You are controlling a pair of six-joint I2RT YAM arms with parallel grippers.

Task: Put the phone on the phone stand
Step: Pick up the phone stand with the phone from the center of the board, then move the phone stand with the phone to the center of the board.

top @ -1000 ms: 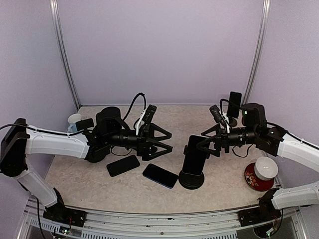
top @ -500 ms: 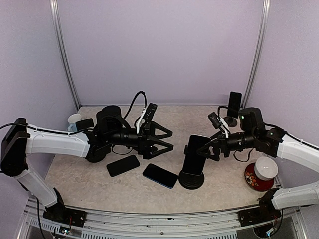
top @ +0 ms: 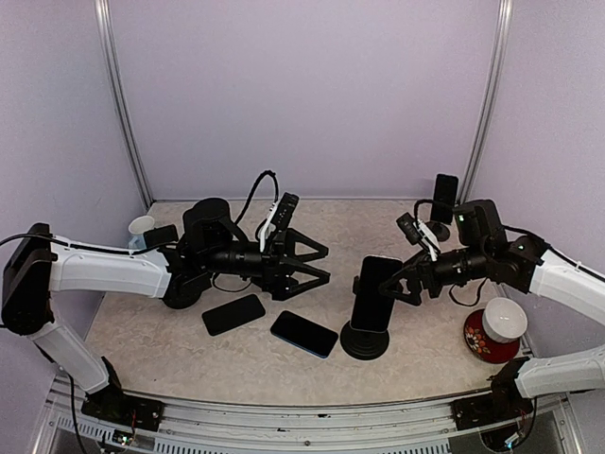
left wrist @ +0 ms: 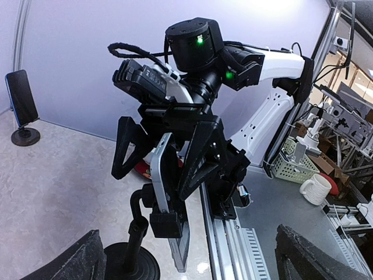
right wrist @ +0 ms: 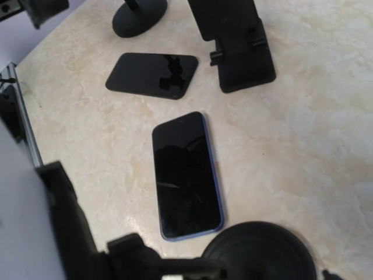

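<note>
A phone (top: 371, 291) stands upright in the clamp of a black phone stand (top: 364, 341) at centre right. My right gripper (top: 397, 284) is just behind the phone. In the left wrist view its fingers (left wrist: 127, 146) spread open on either side of the silver-edged phone (left wrist: 158, 175), which rests in the stand's clamp (left wrist: 166, 224). My left gripper (top: 317, 265) is open and empty, hovering left of the stand and pointing at it. A blue-edged phone (top: 304, 333) and a black phone (top: 233, 314) lie flat on the table.
A second stand with a phone (top: 443, 200) is at the back right. A white cup on a red saucer (top: 497, 326) sits at the right. A white cup (top: 142, 226) stands at the far left. The right wrist view shows the blue-edged phone (right wrist: 186, 175) and the stand base (right wrist: 262, 254).
My right gripper has shifted slightly right, behind the phone, and the phone has shifted slightly right with its stand. My left gripper has barely moved.
</note>
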